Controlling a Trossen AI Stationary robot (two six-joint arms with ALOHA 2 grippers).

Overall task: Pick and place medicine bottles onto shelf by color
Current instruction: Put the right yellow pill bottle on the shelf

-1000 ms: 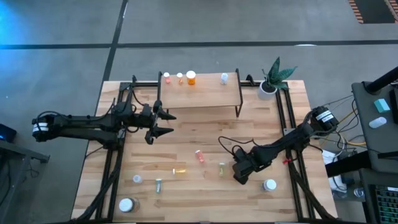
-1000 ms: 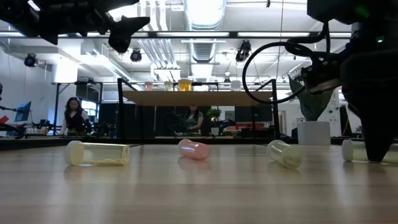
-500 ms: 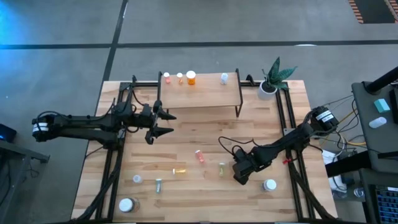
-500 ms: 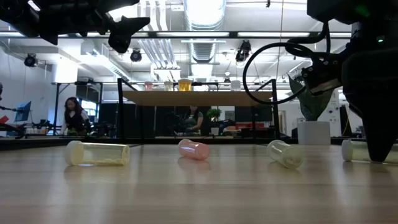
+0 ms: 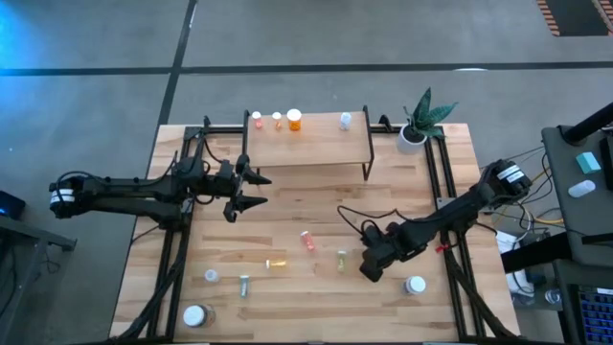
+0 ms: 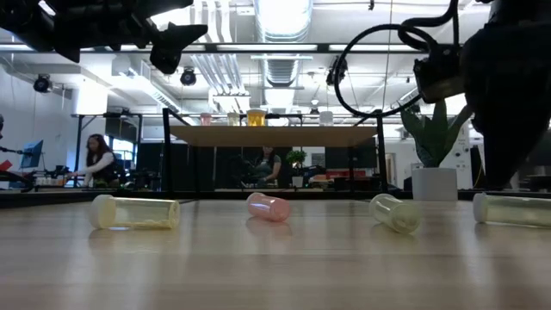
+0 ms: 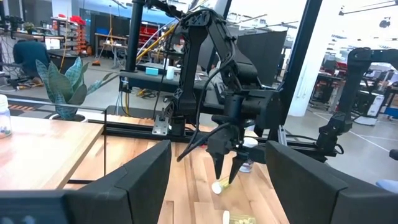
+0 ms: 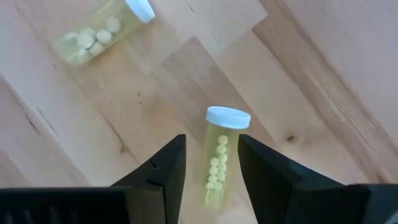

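right gripper (image 8: 210, 163) closing on yellow vial (image 8: 219, 155) near worktop's front edge, for shelving | left gripper (image 5: 247, 188) waiting, gaping, empty, beside shelf (image 5: 308, 142)

Medicine bottles split between the shelf (image 5: 308, 139) and the tabletop.
On shelf, upright along its back edge: two small white-capped vials (image 5: 257, 121) at the left end, an orange bottle (image 5: 294, 120) beside them, a clear one (image 5: 345, 120) apart toward the right. On the table, lying down: pink (image 5: 307, 240), yellow (image 5: 277, 262), pale yellow-green (image 5: 342, 259), plus a clear yellow vial of pills with white cap (image 8: 219, 152). Near the front edge: white-capped bottles (image 5: 195, 315), (image 5: 415, 285), small vials (image 5: 211, 276), (image 5: 243, 285).
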